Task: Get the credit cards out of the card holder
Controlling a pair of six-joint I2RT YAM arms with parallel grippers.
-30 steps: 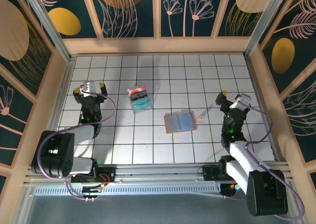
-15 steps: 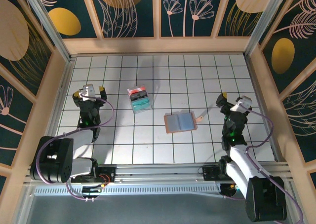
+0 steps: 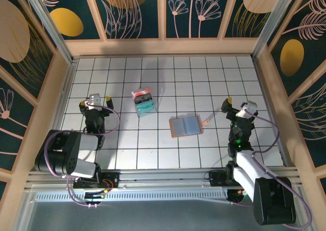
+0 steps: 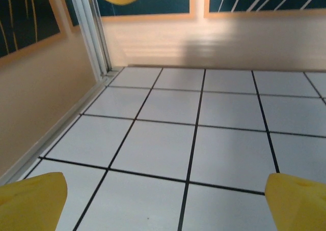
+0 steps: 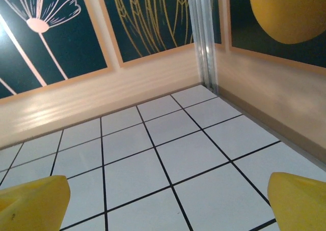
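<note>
With the left gripper [image 3: 95, 100] and right gripper [image 3: 240, 106] both released and empty, the card holder [image 3: 186, 125] lying flat to the right gripper's left may skid across the bench or lift with its cards.

Looking steeply down from high at 6 o'clock, taking in the whole tiled surface [image 3: 168, 154]. From the left wrist, skimming low and close toward 11 o'clock; from the right, toward 1 o'clock. Sharing those tiles and the walls [image 3: 163, 46].

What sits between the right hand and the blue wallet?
Seen from above: the card holder's own small pale strap, then bare tiles to the right hand.
</note>
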